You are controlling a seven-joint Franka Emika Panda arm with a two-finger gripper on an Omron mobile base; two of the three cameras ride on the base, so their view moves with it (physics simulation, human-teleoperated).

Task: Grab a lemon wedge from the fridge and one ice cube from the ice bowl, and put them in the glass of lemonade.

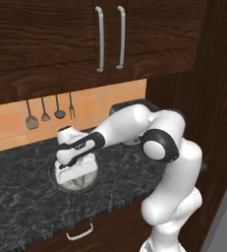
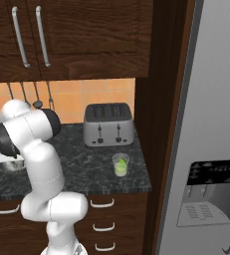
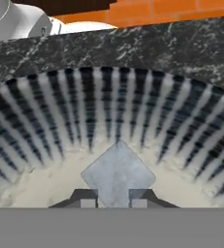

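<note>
Hand view puts you right inside the ice bowl: its ribbed, striped wall curves up around the far side, and a pale grey ice cube sits on the whitish floor with one corner pointing away from you. The gripper has its two dark tips low at either side of the cube's near corner, drawn in close against it, so you are pinching the cube, though you cannot see from here whether it has left the floor. Beyond the bowl's rim lies the dark speckled counter, then the orange tile floor.

In the left base view the hand is down over the bowl, which stands near the middle of the counter, well back from the front edge. You have open stone to the left and front of it; the arm's own forearm and elbow cross the space to the right. Utensils hang on the tiles behind, above the counter.

In the right base view the glass of lemonade stands near the counter's right front corner, with a lime-green lemon wedge in it. The toaster is behind it, apart from it. The fridge rises to the right past a dark wood panel
</note>
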